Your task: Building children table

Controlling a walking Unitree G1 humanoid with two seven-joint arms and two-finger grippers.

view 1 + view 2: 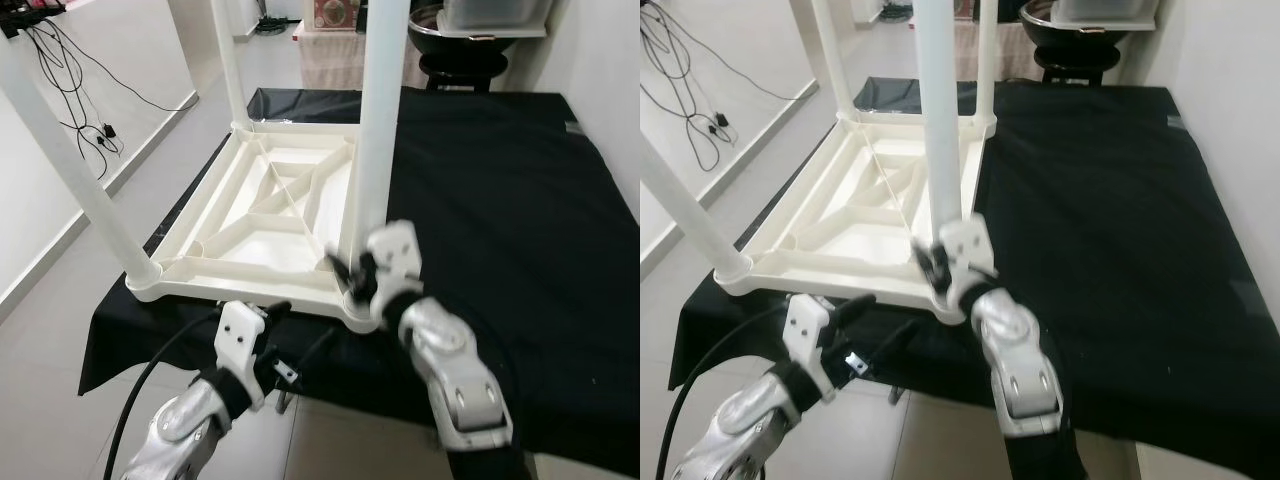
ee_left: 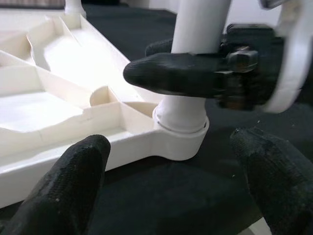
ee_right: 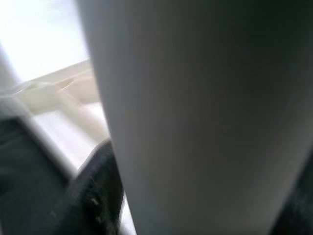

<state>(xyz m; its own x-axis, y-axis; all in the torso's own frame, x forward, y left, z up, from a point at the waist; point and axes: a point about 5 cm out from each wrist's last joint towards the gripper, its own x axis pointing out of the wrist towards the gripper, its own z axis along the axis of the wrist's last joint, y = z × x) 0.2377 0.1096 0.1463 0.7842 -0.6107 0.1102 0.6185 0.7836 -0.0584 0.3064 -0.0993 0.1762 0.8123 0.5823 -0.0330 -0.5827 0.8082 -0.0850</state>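
A white plastic children's table top [image 1: 240, 283] lies upside down on the black cloth. Four white legs stand upright in its corner sockets: near-left [image 1: 70, 170], far-left [image 1: 228, 60], near-right [image 1: 378, 120] and far-right. My right gripper [image 1: 352, 277] is shut on the near-right leg just above its socket [image 2: 181, 142]. One of its black fingers [image 2: 181, 73] crosses the front of the leg [image 3: 195, 117]. My left gripper [image 1: 305, 322] hangs open just below the table top's front edge, near that same corner, with its fingertips [image 2: 68, 186] wide apart and holding nothing.
The black-covered work table [image 1: 500, 200] stretches bare to the right of the white top. Tiled floor and loose black cables [image 1: 80, 90] lie along the wall at left. A stool holding a dark bowl [image 1: 460, 40] stands behind the table.
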